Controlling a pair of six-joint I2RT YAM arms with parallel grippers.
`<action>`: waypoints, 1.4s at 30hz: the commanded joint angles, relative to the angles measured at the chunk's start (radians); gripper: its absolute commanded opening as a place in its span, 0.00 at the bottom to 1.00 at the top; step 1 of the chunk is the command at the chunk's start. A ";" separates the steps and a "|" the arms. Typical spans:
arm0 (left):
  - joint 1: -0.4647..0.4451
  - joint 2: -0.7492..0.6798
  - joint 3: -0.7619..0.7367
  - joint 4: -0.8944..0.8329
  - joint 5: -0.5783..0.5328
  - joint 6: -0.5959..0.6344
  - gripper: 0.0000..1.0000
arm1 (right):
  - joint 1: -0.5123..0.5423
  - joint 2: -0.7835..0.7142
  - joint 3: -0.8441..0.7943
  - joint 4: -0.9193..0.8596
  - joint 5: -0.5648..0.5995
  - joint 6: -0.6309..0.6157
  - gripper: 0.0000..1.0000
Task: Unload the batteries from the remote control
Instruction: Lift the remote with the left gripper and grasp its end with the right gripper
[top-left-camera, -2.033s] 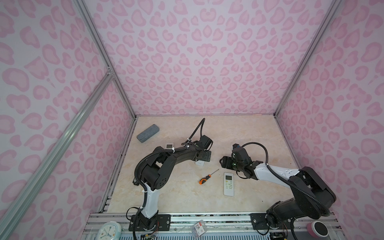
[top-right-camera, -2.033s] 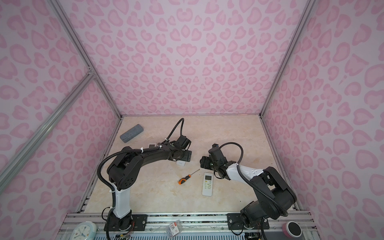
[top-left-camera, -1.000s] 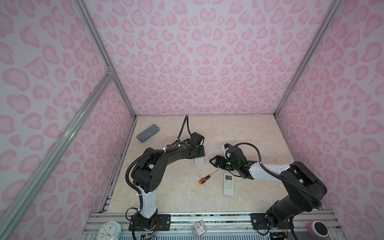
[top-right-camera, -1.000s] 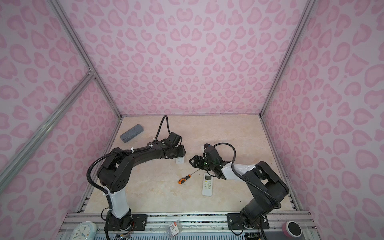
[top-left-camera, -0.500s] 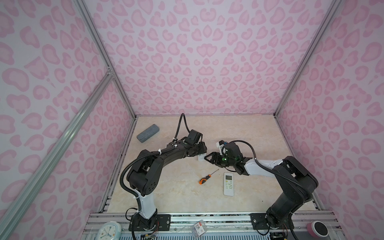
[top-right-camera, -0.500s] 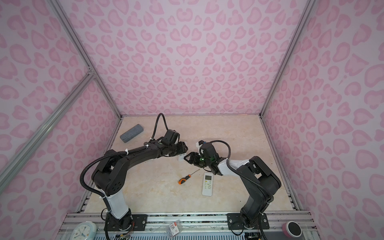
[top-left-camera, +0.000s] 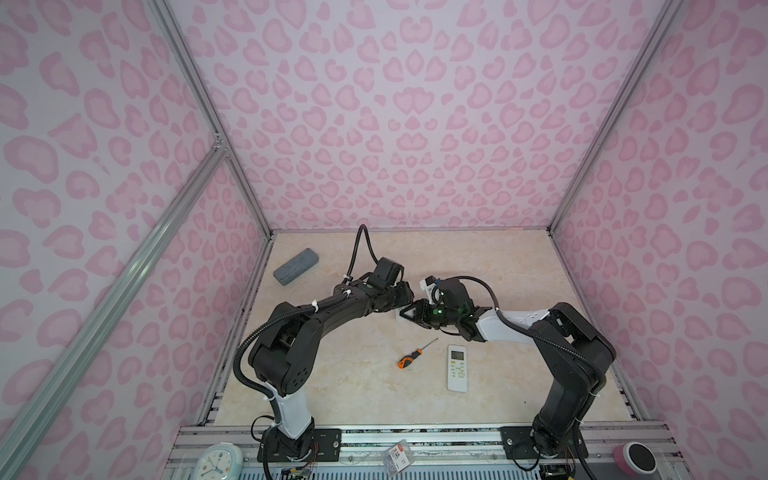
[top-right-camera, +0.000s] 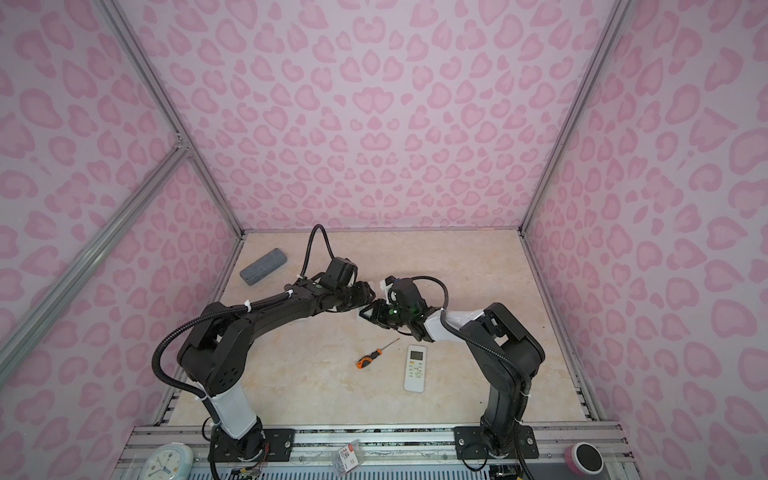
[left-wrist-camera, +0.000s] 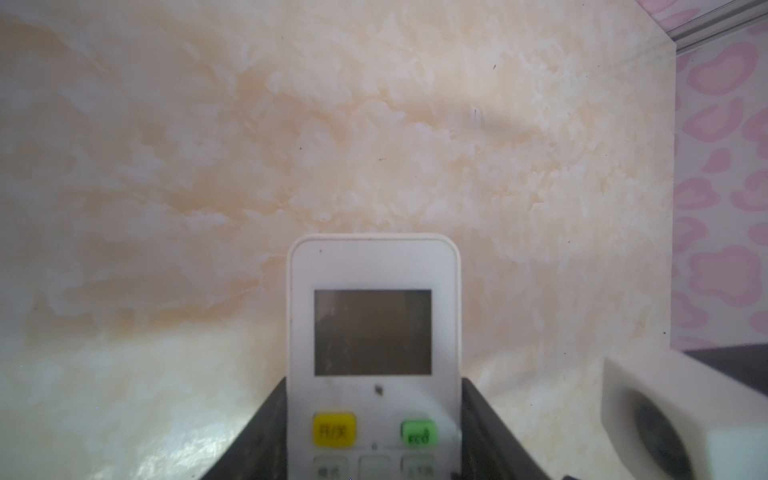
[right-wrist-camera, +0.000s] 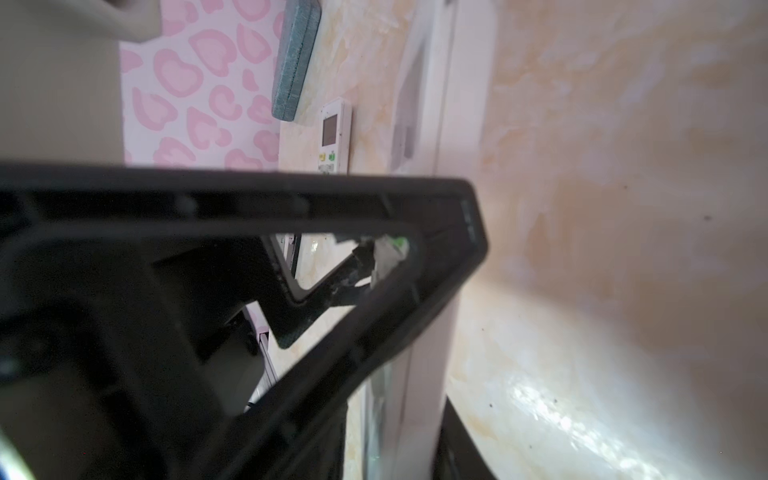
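Pink-spotted walls (top-left-camera: 415, 124) box in a marbled bench (top-left-camera: 519, 270). Nearest, on the front rail (top-left-camera: 457, 436): 1 clock (top-left-camera: 219, 461), 1 small box (top-left-camera: 398, 456), 1 pink roll (top-left-camera: 633, 457). Next, on the bench: 1 screwdriver (top-left-camera: 409, 360) and, just beside it, a 2nd remote (top-left-camera: 457, 368), face up, nothing touching it. Mid-bench is where things changed: 2 s ago the R pincer (top-left-camera: 410, 314) hung back nearer that 2nd remote. It has since swung across to meet the L pincer (left-wrist-camera: 374, 380), and its jaws have narrowed a lot. L pincer is clamped on the remote (left-wrist-camera: 374, 266) by its long edges, screen end sticking out, jaws set to the remote's width; they've closed since then. R wrist view shows the R jaws either side of that remote's end, but whether they pinch it yet I can't tell. My read: a two-handed hold is being set up so the back can be got at, and unloading proper hasn't begun. As for batteries: 0 in view, prob. still inside. Farther back, only the R wrist view shows a 3rd remote (right-wrist-camera: 334, 137), lying by the grey block (top-left-camera: 296, 272). Tally: 2 arms, 2 pincers, 3 remotes, 1 screwdriver, 1 block.
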 joint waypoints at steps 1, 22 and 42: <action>-0.001 -0.020 -0.002 -0.005 0.013 -0.008 0.57 | 0.009 -0.002 0.010 0.030 -0.011 -0.018 0.23; 0.137 -0.297 -0.056 -0.168 0.026 -0.007 0.86 | 0.069 -0.093 0.080 -0.317 0.272 -0.388 0.13; 0.232 -0.314 -0.096 -0.115 0.387 -0.358 0.67 | 0.409 -0.095 0.201 -0.559 1.162 -1.015 0.13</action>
